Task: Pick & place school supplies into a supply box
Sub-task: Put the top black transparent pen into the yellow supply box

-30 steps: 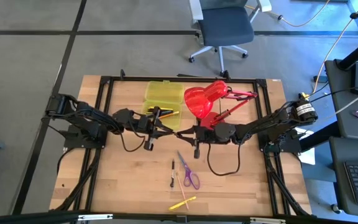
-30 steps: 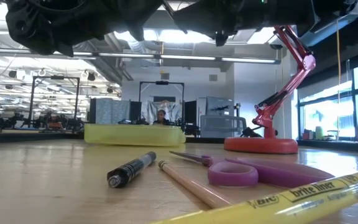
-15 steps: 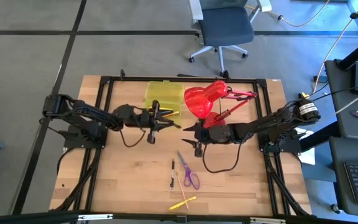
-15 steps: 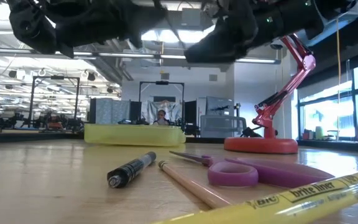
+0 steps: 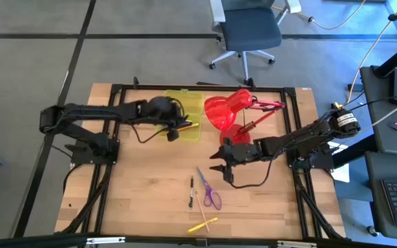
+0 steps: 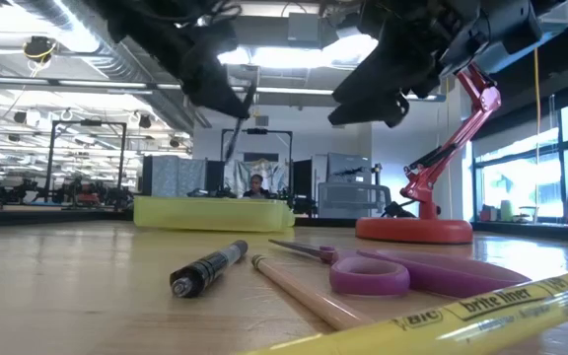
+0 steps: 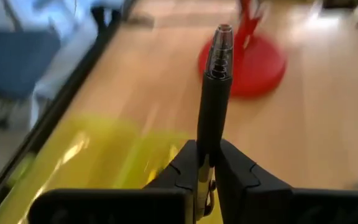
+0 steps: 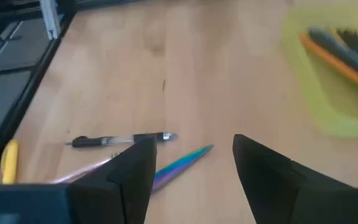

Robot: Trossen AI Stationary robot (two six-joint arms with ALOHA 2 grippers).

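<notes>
My left gripper [image 5: 172, 131] is shut on a black pen [image 7: 215, 93] above the near part of the yellow-green supply box [image 5: 182, 112], which holds an orange pen [image 5: 187, 126]. My right gripper [image 5: 220, 164] stands open above the table, just beyond the blade tips of the purple-handled scissors [image 5: 209, 189]. In the right wrist view its fingers [image 8: 132, 171] frame the scissor blade [image 8: 182, 163]. A black pen [image 5: 191, 184], a pencil [image 5: 194, 200] and a yellow highlighter [image 5: 203, 224] lie flat on the wood near the scissors. My left gripper pinches the black pen's rear part [image 7: 205, 163] between its two fingers. The pen runs along the fingers and sticks out forward past them, its tip [image 7: 222, 34] free. It is lifted clear above the box.
A red desk lamp stands right of the box, its base [image 5: 238, 131] close to my right arm and its shade [image 5: 224, 110] hanging beside the box. Bare wood lies at the table's near left. An office chair [image 5: 250, 31] stands beyond the far edge.
My left gripper has carried the black pen toward the far edge, over the box. My right gripper has drawn away from the left one toward the near edge, toward the scissors, and has opened.
</notes>
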